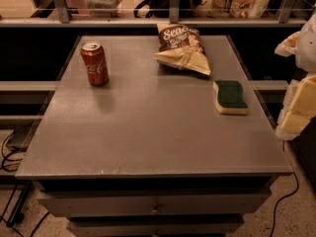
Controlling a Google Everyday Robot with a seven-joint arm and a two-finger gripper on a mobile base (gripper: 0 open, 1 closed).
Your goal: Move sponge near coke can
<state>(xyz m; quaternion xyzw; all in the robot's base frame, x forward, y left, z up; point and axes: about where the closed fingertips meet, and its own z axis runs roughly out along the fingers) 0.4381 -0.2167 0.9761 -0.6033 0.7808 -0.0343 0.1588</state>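
Observation:
The sponge [230, 97], dark green on top with a pale yellow base, lies flat near the right edge of the grey table [148, 132]. The red coke can [95, 63] stands upright at the far left of the table, well apart from the sponge. My gripper [300, 107], white and pale yellow, hangs at the right edge of the view. It is beside the table, to the right of the sponge and not touching it.
A cream and brown chip bag [181, 48] lies at the far middle of the table, between can and sponge. A railing and shelf run behind the table. Drawers sit under the front edge. Cables lie on the floor at left and right.

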